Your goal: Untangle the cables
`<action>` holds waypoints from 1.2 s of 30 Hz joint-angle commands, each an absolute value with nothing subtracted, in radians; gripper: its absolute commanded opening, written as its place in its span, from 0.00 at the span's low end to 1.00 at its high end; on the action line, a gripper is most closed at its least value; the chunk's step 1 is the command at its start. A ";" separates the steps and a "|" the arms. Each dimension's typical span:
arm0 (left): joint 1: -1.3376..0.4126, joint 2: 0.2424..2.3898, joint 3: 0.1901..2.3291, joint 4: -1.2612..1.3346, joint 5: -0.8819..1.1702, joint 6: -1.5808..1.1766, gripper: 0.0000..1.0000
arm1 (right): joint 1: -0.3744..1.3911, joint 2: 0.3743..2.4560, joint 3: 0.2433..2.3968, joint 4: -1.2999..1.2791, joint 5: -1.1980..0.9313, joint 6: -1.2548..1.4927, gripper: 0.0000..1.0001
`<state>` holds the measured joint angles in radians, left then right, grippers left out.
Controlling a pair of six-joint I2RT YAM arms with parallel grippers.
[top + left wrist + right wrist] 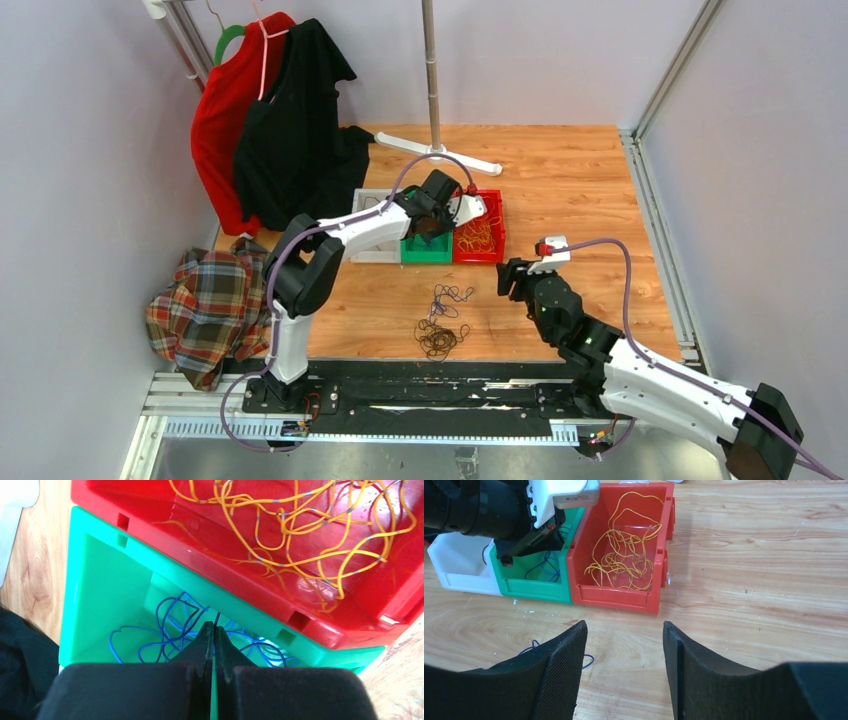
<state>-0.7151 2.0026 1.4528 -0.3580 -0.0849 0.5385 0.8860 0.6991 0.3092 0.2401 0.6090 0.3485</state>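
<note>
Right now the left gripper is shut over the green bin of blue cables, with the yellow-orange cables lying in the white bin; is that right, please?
Not quite: the yellow-orange cables lie in the red bin, as the right wrist view shows. The rest holds.

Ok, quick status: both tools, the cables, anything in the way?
Left tool shut over green bin, above blue cables. Right tool open, empty, facing red bin of yellow cables. Dark tangle loose on table. Left arm overhangs green bin.

Left arm (352, 230) over bins (478, 257); cables (440, 326) mid-table
</note>
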 commanded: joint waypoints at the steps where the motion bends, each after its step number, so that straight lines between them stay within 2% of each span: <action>1: -0.693 2.011 1.502 -0.349 -0.056 0.511 0.04 | 0.871 0.680 0.334 0.216 0.590 0.355 0.57; 2: -0.688 2.009 1.527 -0.383 -0.034 0.502 0.11 | 0.871 0.675 0.338 0.211 0.587 0.351 0.57; 4: -0.680 1.997 1.577 -0.458 0.028 0.485 0.30 | 0.871 0.666 0.343 0.205 0.585 0.343 0.57; 6: -0.677 1.976 1.622 -0.531 0.083 0.478 0.43 | 0.869 0.659 0.349 0.198 0.584 0.335 0.57; 10: -0.668 1.940 1.689 -0.659 0.175 0.460 0.54 | 0.868 0.648 0.366 0.184 0.577 0.330 0.57; 13: -0.664 1.923 1.699 -0.726 0.204 0.459 0.72 | 0.867 0.639 0.377 0.172 0.567 0.327 0.57; 18: -0.664 1.895 1.756 -0.832 0.199 0.454 0.78 | 0.867 0.622 0.394 0.142 0.552 0.325 0.56; 22: -0.664 1.811 1.702 -0.863 0.274 0.440 0.94 | 0.867 0.613 0.387 0.130 0.552 0.329 0.57; 27: -0.679 1.710 1.531 -0.877 0.436 0.428 0.95 | 0.867 0.607 0.377 0.107 0.541 0.351 0.57; 32: -0.753 1.720 1.408 -0.795 0.464 0.362 0.90 | 0.866 0.592 0.352 0.100 0.539 0.375 0.56; 36: -0.760 1.784 1.402 -0.703 0.443 0.185 0.77 | 0.866 0.591 0.350 0.076 0.539 0.388 0.56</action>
